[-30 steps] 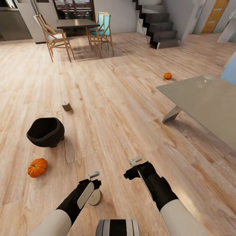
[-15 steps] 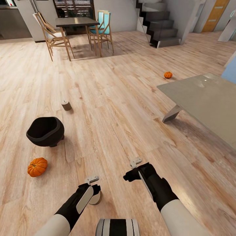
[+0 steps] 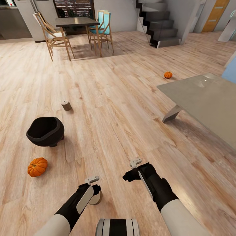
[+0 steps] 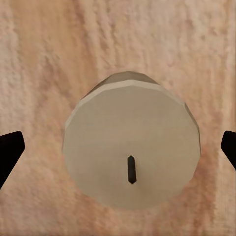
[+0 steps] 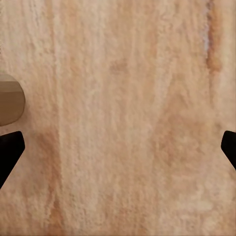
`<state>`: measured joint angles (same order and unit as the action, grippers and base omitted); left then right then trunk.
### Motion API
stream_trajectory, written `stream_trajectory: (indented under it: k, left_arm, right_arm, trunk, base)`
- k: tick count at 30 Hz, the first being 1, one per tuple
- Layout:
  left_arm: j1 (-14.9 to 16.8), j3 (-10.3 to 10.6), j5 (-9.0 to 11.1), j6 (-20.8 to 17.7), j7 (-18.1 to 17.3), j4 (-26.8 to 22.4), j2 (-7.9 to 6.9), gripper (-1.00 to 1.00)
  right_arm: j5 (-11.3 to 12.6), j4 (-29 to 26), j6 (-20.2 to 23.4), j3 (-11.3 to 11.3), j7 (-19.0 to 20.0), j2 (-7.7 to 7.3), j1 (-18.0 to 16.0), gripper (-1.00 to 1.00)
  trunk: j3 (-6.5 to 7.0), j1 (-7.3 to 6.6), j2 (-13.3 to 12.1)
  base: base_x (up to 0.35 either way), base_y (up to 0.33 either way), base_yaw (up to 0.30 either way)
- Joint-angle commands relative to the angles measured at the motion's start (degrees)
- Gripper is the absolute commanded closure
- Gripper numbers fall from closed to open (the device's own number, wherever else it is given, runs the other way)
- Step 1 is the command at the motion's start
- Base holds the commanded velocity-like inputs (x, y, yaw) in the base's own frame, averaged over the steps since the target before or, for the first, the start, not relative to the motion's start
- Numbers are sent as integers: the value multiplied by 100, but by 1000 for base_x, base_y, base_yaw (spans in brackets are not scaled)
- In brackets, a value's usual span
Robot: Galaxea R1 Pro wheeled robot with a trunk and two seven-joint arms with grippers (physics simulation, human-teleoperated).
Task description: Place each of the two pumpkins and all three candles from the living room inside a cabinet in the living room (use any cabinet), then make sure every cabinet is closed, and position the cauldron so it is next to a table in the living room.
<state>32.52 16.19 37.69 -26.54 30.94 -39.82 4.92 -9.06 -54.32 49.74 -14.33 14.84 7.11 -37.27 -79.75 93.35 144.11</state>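
Candle, near (image 4: 131, 152) — cream cylinder with a dark wick, standing upright on the wood floor (image 3: 108, 108) directly under the left gripper (image 4: 118, 147); the gripper's two dark fingertips are showing wide apart on either side of it, touching nothing.
Candle, far (image 3: 66, 105) — standing on the floor beyond the cauldron, well apart from both arms.
Cauldron (image 3: 45, 131) — black, round-bellied, sitting open-mouthed on the floor ahead of the left arm.
Pumpkin, near (image 3: 37, 167) — orange, ribbed, lying just beside the cauldron on the robot's side.
Pumpkin, far (image 3: 168, 75) — resting on the floor past the far corner of the low grey table (image 3: 203, 101).
Right gripper (image 5: 118, 147) — hanging over bare floor, fingers spread wide and holding nothing; the near candle's edge is peeking in at the side of its view.
Dining table (image 3: 76, 22) with wooden chairs (image 3: 52, 34) and a dark staircase (image 3: 159, 24) — standing at the far end of the room.
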Motion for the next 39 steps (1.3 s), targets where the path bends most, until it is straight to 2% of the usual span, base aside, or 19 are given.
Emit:
stream_trajectory:
  k: [1, 6, 16, 25, 39]
  left_arm:
    - [0, 2, 0, 0, 0, 1, 2, -100]
    - [0, 3, 1, 0, -1, 5, 8, -100]
    - [-7, 7, 2, 11, -12, -13, 40, -100]
    - [-9, 14, 2, 9, -13, -22, 58, -100]
    - [-9, 20, 2, 9, -10, -108, 68, -100]
  right_arm:
    - [0, 0, 0, 0, -3, 0, 0, -100]
    - [0, 0, 1, -1, -7, 0, 0, -100]
    - [0, 0, 1, 0, -7, 1, 0, -100]
    - [0, 0, 1, -6, -7, 9, 0, -100]
    - [0, 0, -8, -9, -7, 18, 0, -100]
  trunk:
    - [0, 0, 0]
    - [0, 0, 0]
    - [0, 0, 0]
    - [-133, 15, 8]
    - [-133, 15, 8]
  base:
    - [0, 0, 109]
    - [0, 0, 200]
    - [0, 0, 17]
    - [0, 0, 0]
    - [0, 0, 0]
